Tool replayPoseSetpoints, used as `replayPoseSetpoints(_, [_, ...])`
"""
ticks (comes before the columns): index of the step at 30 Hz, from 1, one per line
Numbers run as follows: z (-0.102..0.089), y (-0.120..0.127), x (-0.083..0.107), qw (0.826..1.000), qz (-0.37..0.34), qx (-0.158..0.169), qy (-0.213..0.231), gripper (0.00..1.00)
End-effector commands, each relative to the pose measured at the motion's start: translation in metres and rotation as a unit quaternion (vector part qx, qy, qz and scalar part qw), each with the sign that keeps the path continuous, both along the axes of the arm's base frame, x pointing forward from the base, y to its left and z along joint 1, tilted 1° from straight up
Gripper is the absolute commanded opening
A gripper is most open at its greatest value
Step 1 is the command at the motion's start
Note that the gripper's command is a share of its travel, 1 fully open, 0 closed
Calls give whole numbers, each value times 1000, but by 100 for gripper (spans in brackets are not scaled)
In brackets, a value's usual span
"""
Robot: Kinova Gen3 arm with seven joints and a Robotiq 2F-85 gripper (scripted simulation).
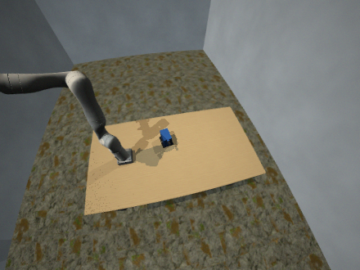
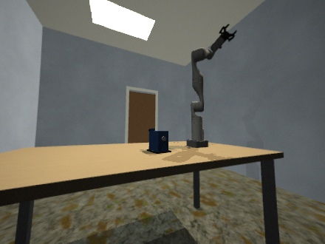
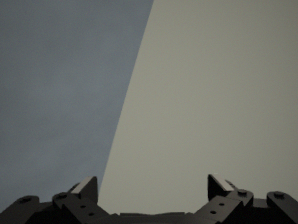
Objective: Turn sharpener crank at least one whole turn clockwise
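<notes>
The blue pencil sharpener (image 1: 165, 137) stood near the middle of the table (image 1: 213, 164), toward its far edge (crank not discernible). The gripper (image 2: 226, 34) was raised near the ceiling, jaws fully spread, holding nothing. Only the exterior view showed a brown door (image 2: 142, 117).

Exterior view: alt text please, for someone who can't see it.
The arm rises from the table, its open, empty gripper raised near the ceiling, far above the blue sharpener. A brown door stands behind.
</notes>
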State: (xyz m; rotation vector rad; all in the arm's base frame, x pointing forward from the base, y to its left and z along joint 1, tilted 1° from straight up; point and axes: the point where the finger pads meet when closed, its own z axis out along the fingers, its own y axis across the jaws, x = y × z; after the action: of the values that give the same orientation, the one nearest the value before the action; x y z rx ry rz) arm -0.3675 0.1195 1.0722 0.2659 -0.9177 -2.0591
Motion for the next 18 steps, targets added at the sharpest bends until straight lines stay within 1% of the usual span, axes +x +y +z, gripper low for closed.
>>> replayPoseSetpoints(1, [-1, -5, -3, 1000, 4, 2, -1, 100])
replayPoseSetpoints(6, [-1, -5, -3, 1000, 4, 2, -1, 100])
replayPoseSetpoints(7, [0, -41, -15, 999, 42, 20, -3, 100])
replayPoseSetpoints(13, [0, -41, -15, 999, 42, 20, -3, 100])
replayPoseSetpoints(14, [0, -79, -25, 996, 80, 37, -5, 100])
replayPoseSetpoints(18, [0, -79, -25, 996, 80, 37, -5, 100])
